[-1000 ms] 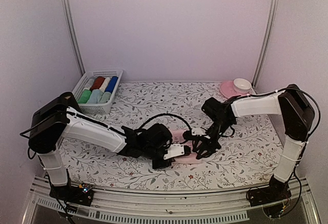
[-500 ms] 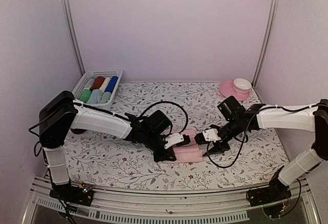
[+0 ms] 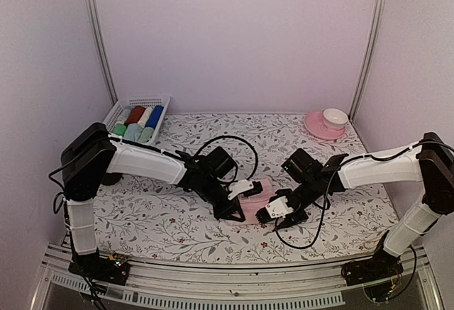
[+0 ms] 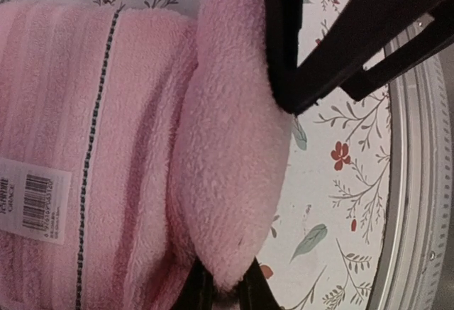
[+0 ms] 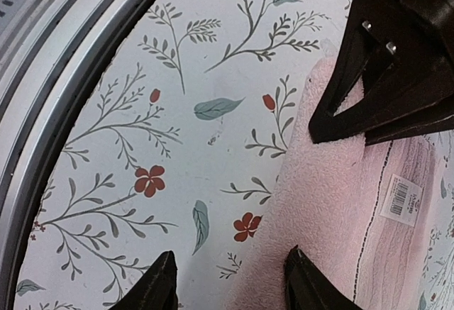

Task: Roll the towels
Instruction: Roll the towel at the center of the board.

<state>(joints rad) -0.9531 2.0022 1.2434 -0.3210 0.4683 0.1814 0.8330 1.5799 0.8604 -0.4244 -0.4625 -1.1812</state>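
Note:
A pale pink towel (image 3: 259, 194) lies on the flowered tablecloth at the middle front, its barcode label (image 4: 34, 200) facing up. My left gripper (image 3: 238, 211) is at the towel's front left corner. It is shut on a raised fold of the pink towel (image 4: 227, 182), which bulges out from between the fingers of the left gripper (image 4: 225, 285). My right gripper (image 3: 273, 214) faces it from the right and is open. In the right wrist view the right gripper (image 5: 234, 285) straddles the front edge of the towel (image 5: 333, 203), one finger over the cloth and one over the table.
A white basket (image 3: 160, 104) at the back left holds several rolled cloths: green, dark red, white and blue. A pink saucer with a white cup (image 3: 328, 121) sits at the back right. The metal rail (image 3: 234, 281) runs along the table's near edge, close to both grippers.
My right gripper has come slightly nearer. The left gripper stays shut on the towel and has shifted slightly.

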